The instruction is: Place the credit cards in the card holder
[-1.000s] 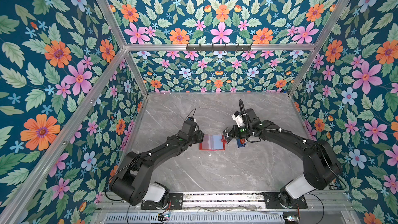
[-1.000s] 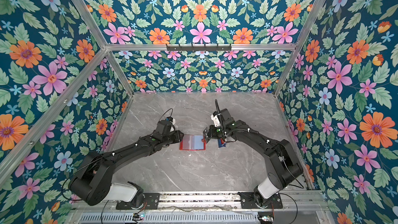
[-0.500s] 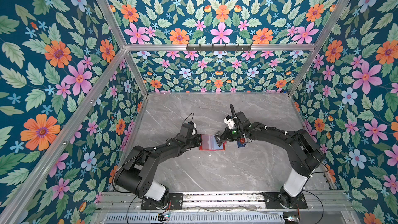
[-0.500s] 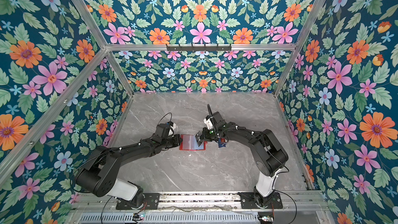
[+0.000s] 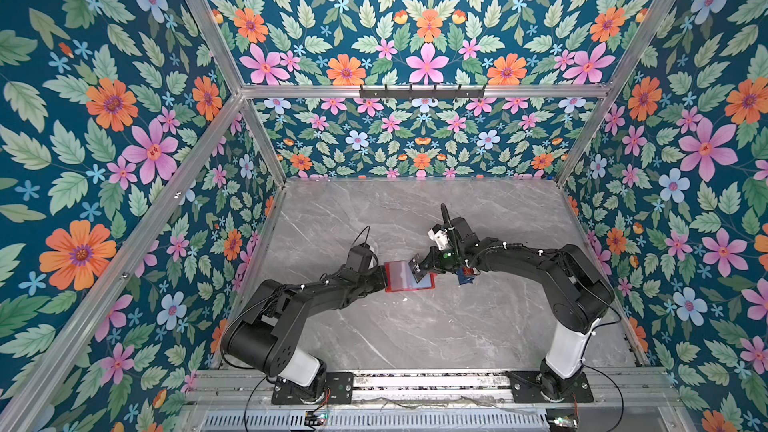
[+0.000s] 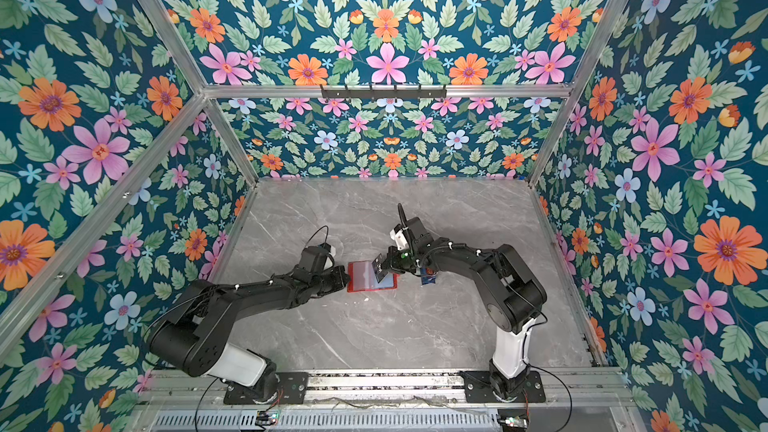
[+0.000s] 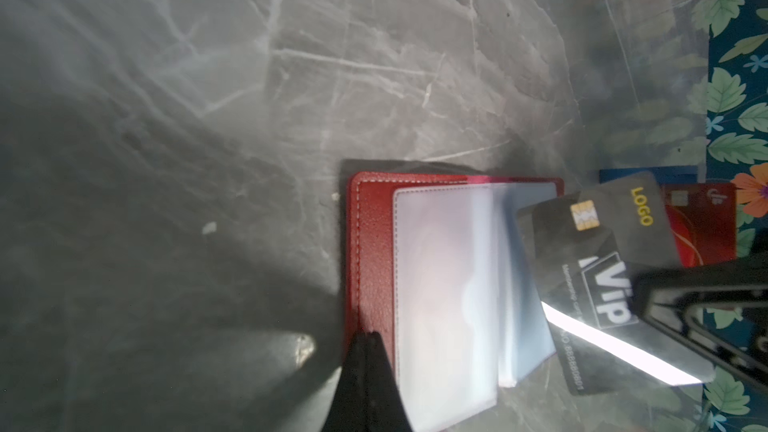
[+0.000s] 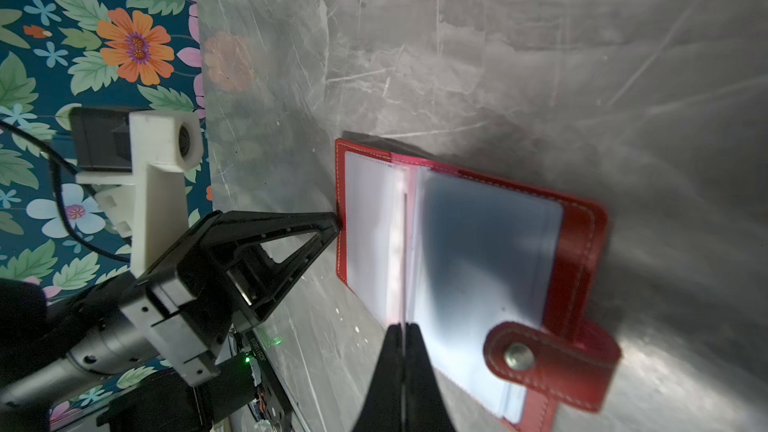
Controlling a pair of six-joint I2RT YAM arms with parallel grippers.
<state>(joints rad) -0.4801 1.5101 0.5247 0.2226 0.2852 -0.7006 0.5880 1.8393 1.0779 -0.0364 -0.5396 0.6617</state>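
The card holder (image 5: 399, 277) (image 6: 363, 280) lies open mid-table, a red book-style wallet with pale clear sleeves (image 7: 440, 284) and a snap tab (image 8: 540, 361). My left gripper (image 5: 384, 278) (image 7: 368, 336) is shut, and its tips press on the left edge of the red cover. My right gripper (image 5: 424, 268) (image 8: 403, 328) is shut on the dark credit card (image 7: 602, 238) (image 6: 378, 268). It holds the card tilted over the holder's right half. From the right wrist the card shows edge-on. The red credit card (image 7: 702, 222) lies in the blue tray (image 7: 648, 174).
The small blue tray (image 5: 464, 280) sits just right of the card holder, under my right arm. Floral walls and aluminium posts enclose the grey marble table (image 5: 415, 334) on three sides. A metal rail runs along the front edge.
My left gripper closed and settled onto the card holder's left edge. My right gripper carried the dark card leftward from beside the tray to over the open holder.
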